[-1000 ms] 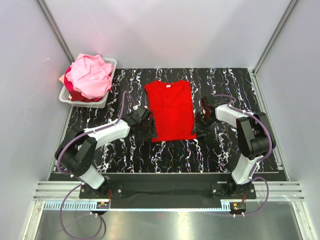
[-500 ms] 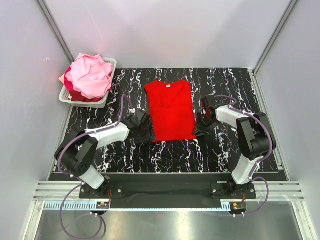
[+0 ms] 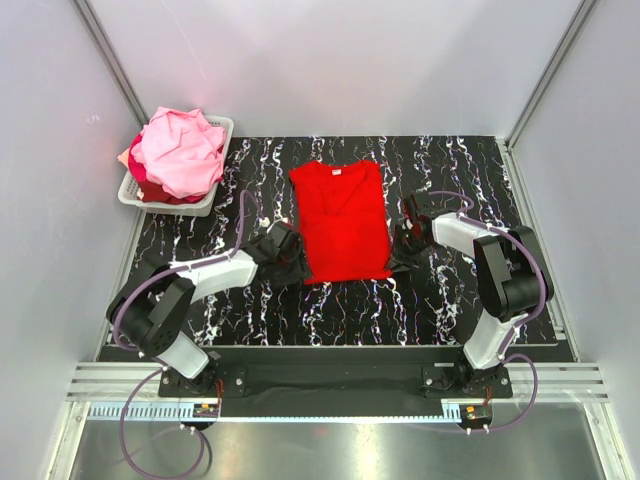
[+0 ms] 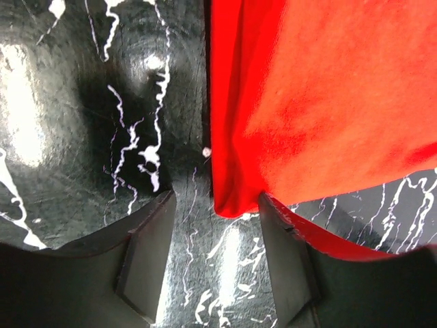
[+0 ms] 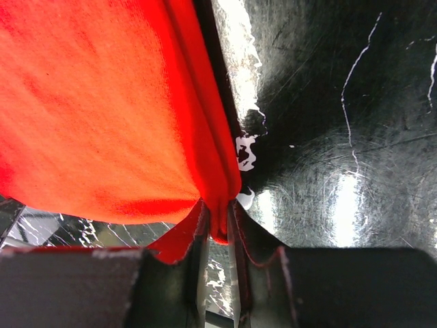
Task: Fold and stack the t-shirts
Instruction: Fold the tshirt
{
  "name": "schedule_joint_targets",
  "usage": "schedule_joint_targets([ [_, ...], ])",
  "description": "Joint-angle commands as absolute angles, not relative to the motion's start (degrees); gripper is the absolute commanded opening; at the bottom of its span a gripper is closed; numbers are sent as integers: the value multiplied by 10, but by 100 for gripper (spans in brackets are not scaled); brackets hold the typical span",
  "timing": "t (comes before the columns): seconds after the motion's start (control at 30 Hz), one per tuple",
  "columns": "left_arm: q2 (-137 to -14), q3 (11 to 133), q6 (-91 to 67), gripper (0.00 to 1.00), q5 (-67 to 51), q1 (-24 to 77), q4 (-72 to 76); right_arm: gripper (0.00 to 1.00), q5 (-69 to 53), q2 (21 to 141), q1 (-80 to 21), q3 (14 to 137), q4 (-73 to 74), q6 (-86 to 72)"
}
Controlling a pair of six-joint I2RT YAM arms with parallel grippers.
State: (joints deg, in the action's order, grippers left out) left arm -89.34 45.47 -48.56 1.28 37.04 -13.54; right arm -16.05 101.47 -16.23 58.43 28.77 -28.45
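Corner of red t-shirt [image 3: 343, 222] within right gripper [image 5: 217, 222]

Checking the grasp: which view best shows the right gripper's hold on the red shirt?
Right wrist: the right gripper pinches the red shirt by its corner. Top external shows this only small; left wrist misses it.

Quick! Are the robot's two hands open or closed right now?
Left gripper: open, straddling a corner of the red t-shirt, not pinching it.
Right gripper: closed on the red t-shirt's other near corner.
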Motion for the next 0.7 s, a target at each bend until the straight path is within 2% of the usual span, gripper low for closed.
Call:
schedule_joint_targets([
  [0.0, -907, 441, -502, 55, 27, 373, -96, 21, -141, 1002, -161, 576, 268, -279],
  [0.07, -915, 439, -504, 51, 24, 373, -82, 20, -141, 1000, -160, 574, 267, -279],
  [0.1, -923, 439, -508, 45, 23, 373, -79, 20, -141, 1000, -160, 574, 266, -278],
  [0.2, -928, 439, -512, 35, 21, 374, -74, 18, -142, 999, -161, 573, 266, -277],
  [0.3, -924, 441, -512, 18, 26, 378, -75, 12, -142, 998, -161, 570, 264, -278],
  [0.33, -923, 442, -512, 8, 31, 382, -77, 8, -141, 997, -160, 570, 262, -279],
  [0.4, -915, 448, -510, 0, 36, 388, -86, 2, -141, 991, -161, 563, 256, -279],
  [0.67, -828, 446, -538, 0, 67, 430, -179, 0, -150, 929, -161, 523, 286, -308],
])
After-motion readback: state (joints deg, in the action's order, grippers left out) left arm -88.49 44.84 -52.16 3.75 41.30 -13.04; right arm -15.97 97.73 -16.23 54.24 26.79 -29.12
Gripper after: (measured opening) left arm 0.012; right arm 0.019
